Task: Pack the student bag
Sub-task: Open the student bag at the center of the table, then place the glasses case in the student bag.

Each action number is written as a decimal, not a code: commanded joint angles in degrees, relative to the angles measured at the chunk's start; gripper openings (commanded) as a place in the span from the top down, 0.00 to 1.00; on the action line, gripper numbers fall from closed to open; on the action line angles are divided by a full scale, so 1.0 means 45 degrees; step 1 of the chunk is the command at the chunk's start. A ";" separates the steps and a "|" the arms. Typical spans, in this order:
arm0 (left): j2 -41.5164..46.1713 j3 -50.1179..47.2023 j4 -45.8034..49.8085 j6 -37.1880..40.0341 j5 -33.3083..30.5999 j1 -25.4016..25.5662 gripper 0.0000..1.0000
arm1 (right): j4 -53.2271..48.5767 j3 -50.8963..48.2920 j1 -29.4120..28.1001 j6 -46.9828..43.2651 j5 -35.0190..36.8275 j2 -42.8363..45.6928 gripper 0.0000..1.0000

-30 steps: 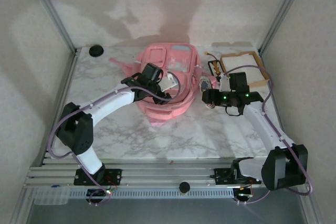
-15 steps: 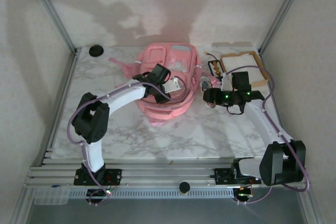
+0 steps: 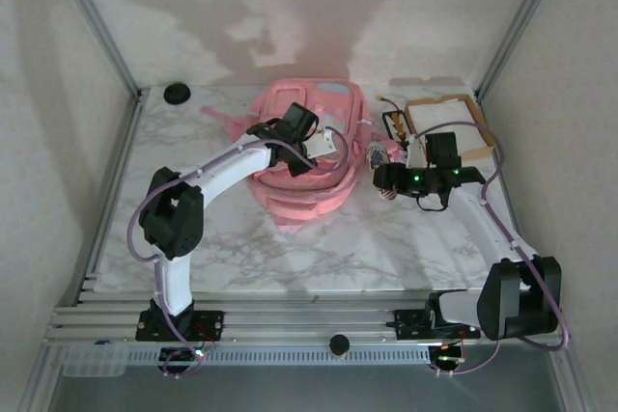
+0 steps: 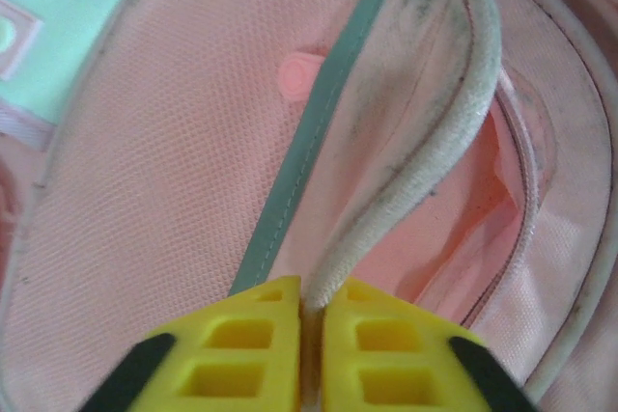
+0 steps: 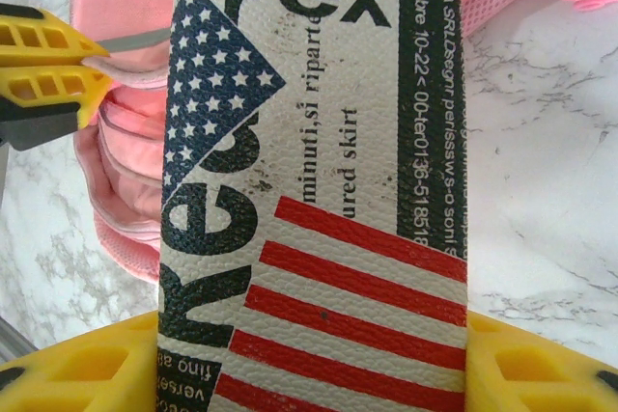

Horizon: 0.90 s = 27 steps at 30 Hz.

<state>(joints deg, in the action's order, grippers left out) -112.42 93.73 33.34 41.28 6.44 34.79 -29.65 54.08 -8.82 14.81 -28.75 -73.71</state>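
Observation:
The pink student bag [image 3: 301, 192] lies flat in the middle of the table with its main opening facing the front edge of the table. My left gripper [image 3: 322, 146] is over it, shut on the bag's pale piped opening edge [image 4: 454, 132] and holding that flap up; its yellow fingers [image 4: 246, 335] pinch the rim, and the pink lining [image 4: 483, 229] shows beneath. My right gripper [image 3: 382, 175] hovers just right of the bag, shut on a flat case printed with stars, red stripes and black lettering [image 5: 319, 190]. The left gripper's yellow fingers [image 5: 48, 74] and the bag [image 5: 126, 180] appear beyond the case.
A shallow brown cardboard box [image 3: 454, 124] sits at the back right, with a small dark tray of items [image 3: 394, 124] beside it. A black round object [image 3: 177, 94] lies at the back left corner. A pink strap [image 3: 224, 115] trails left of the bag.
The left arm has moved slightly back over the bag, its gripper closing on the opening edge. The right gripper and its case have hardly moved.

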 commanded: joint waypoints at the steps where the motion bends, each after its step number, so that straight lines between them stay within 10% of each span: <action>1: -0.0501 0.0712 0.0234 -0.0231 0.0086 -0.0171 1.00 | -0.0377 0.0214 0.0020 -0.0004 -0.0242 -0.0154 0.83; 16: -0.0162 0.3241 -0.0185 -0.6121 0.1963 0.0096 1.00 | 0.0114 0.1261 -0.3825 0.0977 0.1640 -0.1667 0.87; 27: -0.0288 0.3878 -0.0362 -0.7892 0.1525 0.0613 1.00 | -0.1085 0.4254 -0.3997 0.0756 0.3826 -0.4107 0.75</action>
<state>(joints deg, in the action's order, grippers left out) -114.17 108.12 36.27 11.42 11.99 37.21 -32.91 70.13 -27.05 18.28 -16.08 -87.72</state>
